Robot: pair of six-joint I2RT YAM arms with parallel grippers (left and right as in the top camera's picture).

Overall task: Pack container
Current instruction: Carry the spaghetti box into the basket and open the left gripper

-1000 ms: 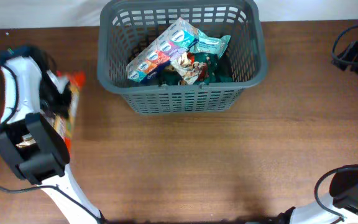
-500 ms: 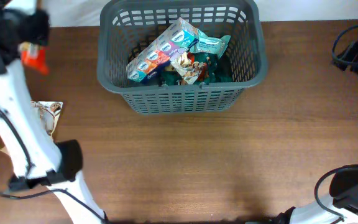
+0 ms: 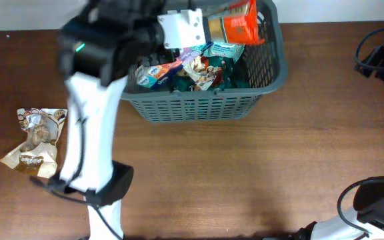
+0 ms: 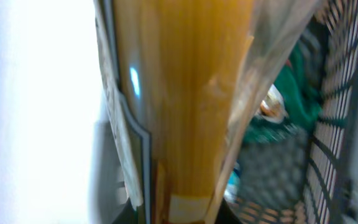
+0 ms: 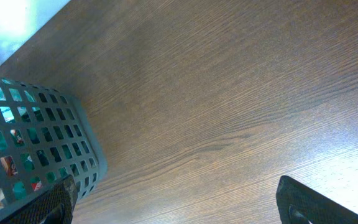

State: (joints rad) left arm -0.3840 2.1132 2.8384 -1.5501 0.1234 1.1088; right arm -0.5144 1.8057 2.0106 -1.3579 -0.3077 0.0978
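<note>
The dark grey slotted container stands at the table's far middle with several food packets inside. My left gripper reaches over its far side, shut on an orange pasta packet held above the inside. In the left wrist view the packet fills the frame, with the container's lattice wall at the right. My right gripper is open and empty above bare table; the container's corner shows at its left.
A brown and white snack bag lies on the table at the left. The right arm's base sits at the front right, and the right gripper with its cable is at the far right edge.
My left arm has swung from the table's far left, where it lifted the orange packet, rightwards to over the container. The snack bag on the left is now uncovered.
</note>
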